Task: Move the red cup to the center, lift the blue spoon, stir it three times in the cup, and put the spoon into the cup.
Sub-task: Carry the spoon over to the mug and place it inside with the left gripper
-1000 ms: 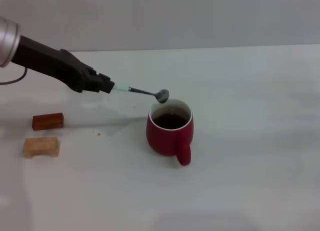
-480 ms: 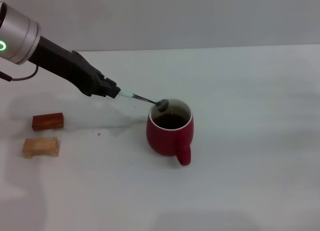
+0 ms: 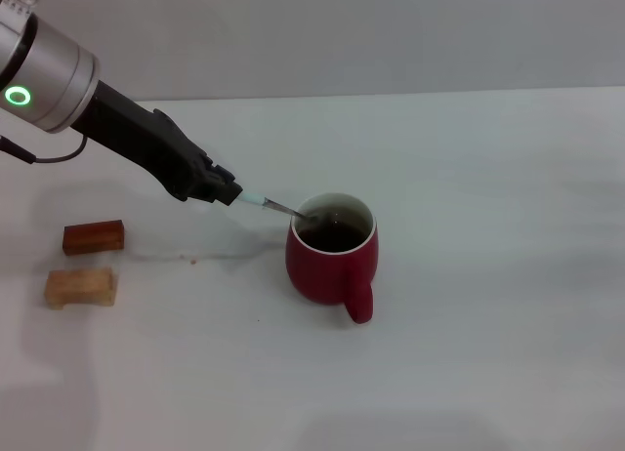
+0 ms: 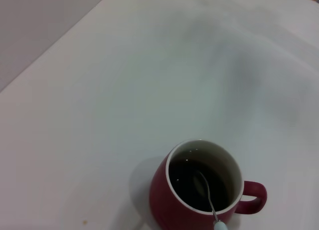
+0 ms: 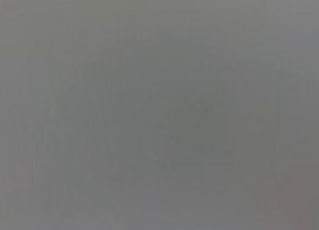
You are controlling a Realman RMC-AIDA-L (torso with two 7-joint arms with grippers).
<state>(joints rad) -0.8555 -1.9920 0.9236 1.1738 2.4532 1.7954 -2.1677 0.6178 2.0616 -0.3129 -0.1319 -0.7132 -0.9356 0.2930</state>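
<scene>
The step in hand appears to be the stirring: the blue spoon [image 3: 266, 203] slants down from the left gripper [image 3: 227, 191] with its metal bowl dipped over the rim into the dark liquid of the red cup [image 3: 332, 259]. To do it well, the arm should sweep the bowl in small circles inside the white wall, keeping the neck off the rim so the cup is neither nudged nor tipped, and move slowly enough that nothing slops over. The cup is unheld, so any sideways push on its wall could slide it. After three turns the handle can be lowered to lean on the rim before release.

The left gripper is closed on the pale handle end of the spoon, with only a short stretch of handle showing beyond its tip; how firm the pinch is cannot be judged from the head view. In the left wrist view the spoon [image 4: 209, 199] reaches into the cup [image 4: 202, 190], its bowl under the surface.

The cup stands about midway across the tabletop [image 3: 488, 275], its handle turned toward the near edge. Two wooden blocks [image 3: 88, 261] lie near the left edge, well apart from it. The right gripper is not seen.
</scene>
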